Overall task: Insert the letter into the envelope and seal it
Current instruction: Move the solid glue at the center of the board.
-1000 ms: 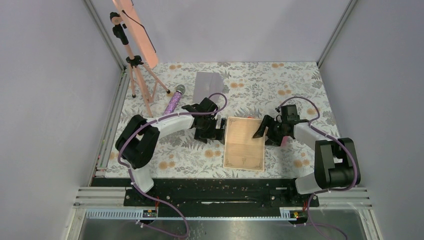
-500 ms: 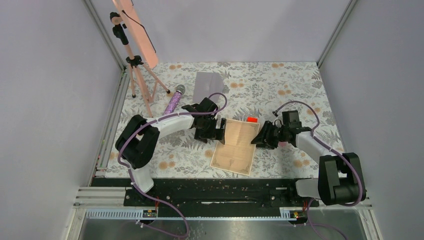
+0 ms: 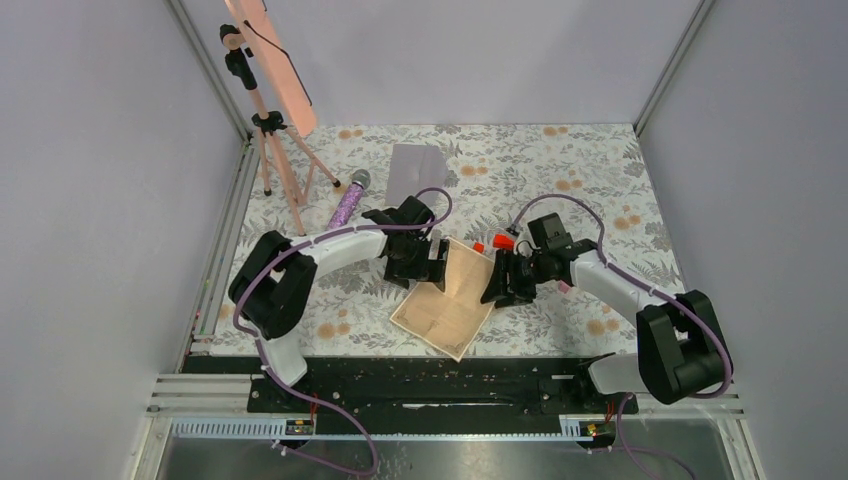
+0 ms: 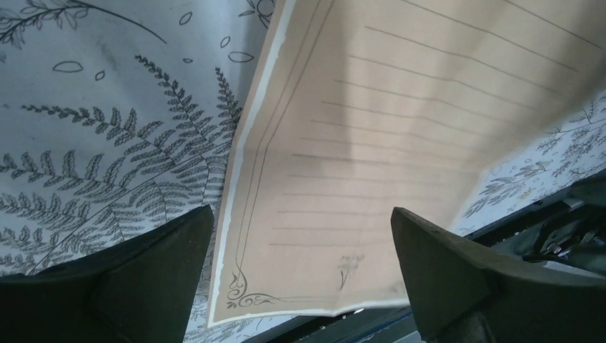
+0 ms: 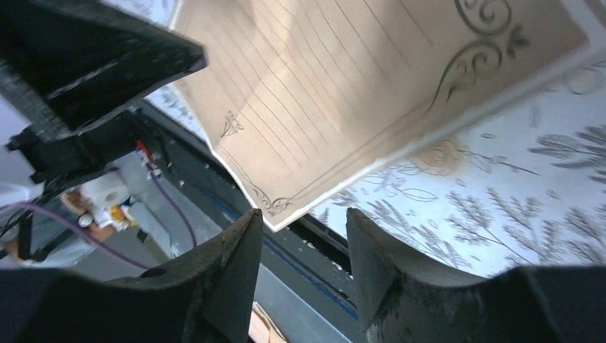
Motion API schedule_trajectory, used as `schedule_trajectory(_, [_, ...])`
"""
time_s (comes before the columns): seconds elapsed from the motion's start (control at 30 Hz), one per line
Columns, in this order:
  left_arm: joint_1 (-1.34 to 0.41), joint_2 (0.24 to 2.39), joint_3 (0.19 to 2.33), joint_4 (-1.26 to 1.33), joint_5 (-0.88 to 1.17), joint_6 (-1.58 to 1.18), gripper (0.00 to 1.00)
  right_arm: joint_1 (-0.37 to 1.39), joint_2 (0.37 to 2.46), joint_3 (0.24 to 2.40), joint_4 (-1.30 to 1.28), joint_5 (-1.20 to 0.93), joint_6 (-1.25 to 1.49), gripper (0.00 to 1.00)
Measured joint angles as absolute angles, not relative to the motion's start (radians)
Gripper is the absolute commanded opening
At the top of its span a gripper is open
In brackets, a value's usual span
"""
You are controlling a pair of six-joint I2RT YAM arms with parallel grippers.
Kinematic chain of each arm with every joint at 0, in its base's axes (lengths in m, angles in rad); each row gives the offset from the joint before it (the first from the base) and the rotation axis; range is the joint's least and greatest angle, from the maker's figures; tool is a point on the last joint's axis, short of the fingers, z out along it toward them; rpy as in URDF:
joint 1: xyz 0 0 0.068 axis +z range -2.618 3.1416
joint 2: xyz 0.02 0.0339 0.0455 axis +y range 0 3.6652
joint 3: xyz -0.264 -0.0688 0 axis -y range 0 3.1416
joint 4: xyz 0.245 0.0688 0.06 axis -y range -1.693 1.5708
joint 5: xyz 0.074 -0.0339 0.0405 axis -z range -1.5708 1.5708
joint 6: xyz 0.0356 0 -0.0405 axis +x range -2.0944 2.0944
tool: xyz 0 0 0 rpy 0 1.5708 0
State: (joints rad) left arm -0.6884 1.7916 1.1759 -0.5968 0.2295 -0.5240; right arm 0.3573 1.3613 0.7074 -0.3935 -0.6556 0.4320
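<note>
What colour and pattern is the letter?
The letter is cream-tan with ruled lines and scrollwork corners, clearest in the left wrist view.

Tally by kind, all views.
- Letter [image 3: 440, 305]: one is showing.
- Envelope [image 3: 418, 172]: one is showing.
- Purple microphone [image 3: 349, 201]: one is showing.
- Tripod [image 3: 270, 150]: one is standing, carrying one pink panel [image 3: 272, 60].
- Floral cloth [image 3: 560, 170]: one is covering the table.
- Grippers: two are showing, the left gripper [image 3: 428, 262] and the right gripper [image 3: 497, 285].
- Small red-orange bits [image 3: 503, 241]: two patches are showing; I cannot tell whether these are one object or two.
</note>
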Motion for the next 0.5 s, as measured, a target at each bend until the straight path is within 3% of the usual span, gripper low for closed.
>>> schedule_trajectory(0.2, [-0.705,1.713,1.145,-0.626,0.224,-0.525,0.95,0.357,1.314,0.716,-0.450,-0.450,0.470,0.58])
schedule_trajectory(0.37, [-0.752,1.630,1.118,-0.654,0.228,-0.540,0.90,0.348,1.197,0.707,-0.464,-0.241,0.545,0.46])
schedule_trajectory(0.5, [-0.788,1.626,1.117,-0.624,0.232,-0.569,0.86,0.323,1.185,0.714,-0.456,-0.127,0.599,0.43])
